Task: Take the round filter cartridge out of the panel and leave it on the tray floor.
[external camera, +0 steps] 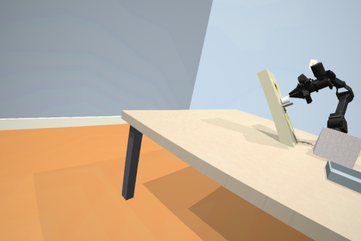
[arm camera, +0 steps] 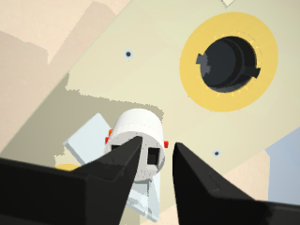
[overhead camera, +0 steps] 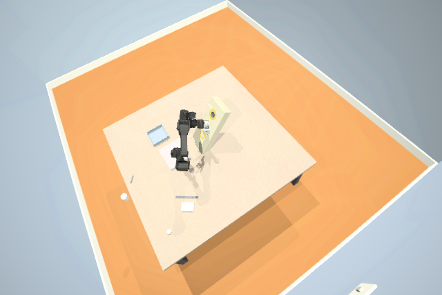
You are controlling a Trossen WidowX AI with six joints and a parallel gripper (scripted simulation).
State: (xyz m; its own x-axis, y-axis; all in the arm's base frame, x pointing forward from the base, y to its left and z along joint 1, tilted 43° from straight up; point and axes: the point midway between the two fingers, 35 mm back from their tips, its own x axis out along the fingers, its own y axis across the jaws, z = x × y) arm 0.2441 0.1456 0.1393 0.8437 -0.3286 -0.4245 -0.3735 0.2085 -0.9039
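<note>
— Wrist view first: where's the filter cartridge (arm camera: 138, 136)?

— Out of the service panel (arm camera: 155, 61). The yellow-ringed socket (arm camera: 230, 58) up and to the right is a dark, empty hole. The white cartridge lies lower on the panel face, seemingly resting on a small pale-blue ledge (arm camera: 86, 142).

— And the claw (arm camera: 157, 142)?

— Nearly closed, a narrow gap between the tips. I'd say it has hold of nothing: one dark slot shows in the gap, and the other is half behind the left finger, so the tips don't line up with the slots.

— Which way to the cartridge?

— Just ahead of the tips and a little below them, going by the exterior view. Its long axis runs out from the panel toward the claw, slotted face first.

— The tray (overhead camera: 154, 128)?

— Well apart, across the arm from the panel, toward the left corner of the bench (overhead camera: 249, 141).

— Anything unclear?

— Whether the left tip touches the cartridge face, and how securely the ledge carries it. From above, the claw hides both.
</note>
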